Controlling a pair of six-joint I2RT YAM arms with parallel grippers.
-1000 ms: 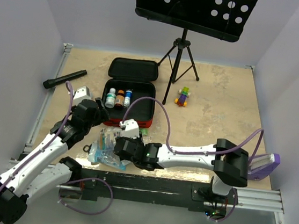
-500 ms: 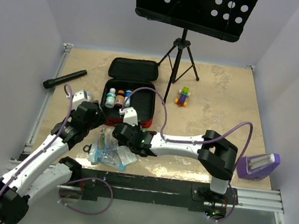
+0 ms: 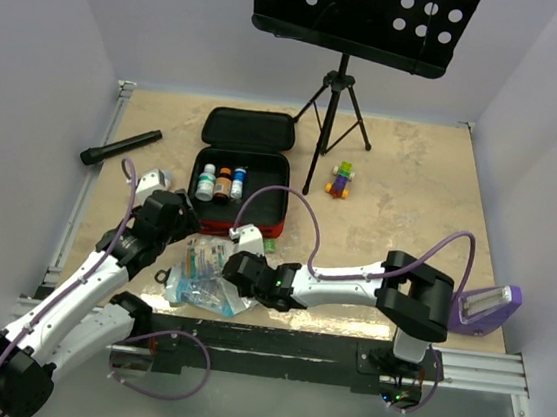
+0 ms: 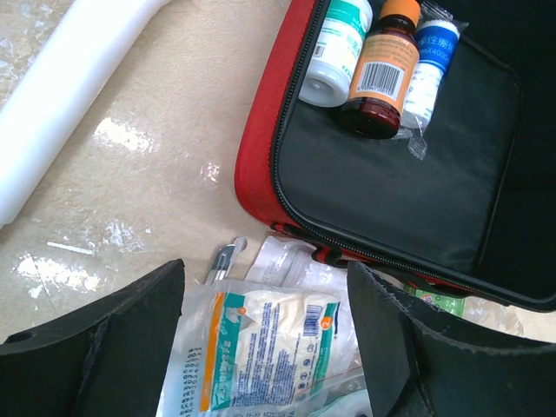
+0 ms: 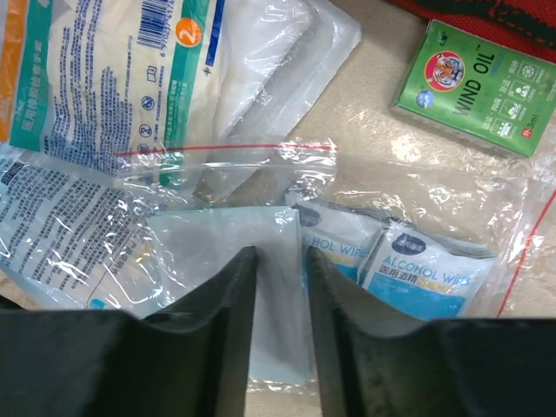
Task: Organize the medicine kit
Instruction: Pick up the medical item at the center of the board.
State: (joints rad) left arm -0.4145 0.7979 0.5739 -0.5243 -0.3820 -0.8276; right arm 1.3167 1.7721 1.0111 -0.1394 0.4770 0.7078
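Red shell of medicine kit (image 4: 261, 165): woven cloth, matt. Its lining: black fabric, smooth, matt. Three bottles (image 4: 378, 78): glossy plastic with paper labels; amber one translucent. Heap of packets (image 5: 113, 87): clear plastic film, crinkled, glossy, printed. Beside them zip bag (image 5: 417, 182): clear shiny film. Green wind oil box (image 5: 476, 87): cardboard, slight sheen. Tip of scissors (image 4: 224, 261): bare shiny metal. Beige table (image 4: 130, 174): stone-look, glossy. Fingers of right gripper (image 5: 280, 256): matt black plastic.
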